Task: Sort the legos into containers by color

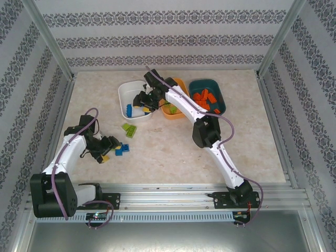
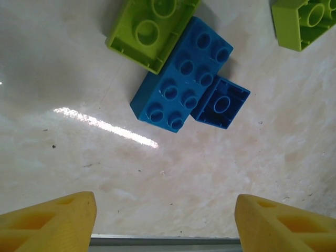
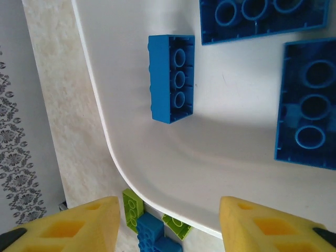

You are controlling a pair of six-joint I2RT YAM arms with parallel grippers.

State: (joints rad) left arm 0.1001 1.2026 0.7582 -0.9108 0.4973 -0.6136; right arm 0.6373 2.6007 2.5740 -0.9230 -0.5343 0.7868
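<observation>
Right jaws part-open, empty, over white dish (image 3: pixel 157 157) collecting blue legos (image 3: pixel 172 79). Left jaws apart, empty, poised above loose blue lego (image 2: pixel 181 76), likely next grasp.

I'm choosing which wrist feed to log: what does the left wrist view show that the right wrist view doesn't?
Left wrist: a pair in full, a studs-up blue brick touching a smaller dark blue brick. Right wrist: the white dish holding three blue bricks, plus patterned wall. Both: loose bricks, green and blue, on the table, and an open, empty tool: left tool, right tool.
</observation>
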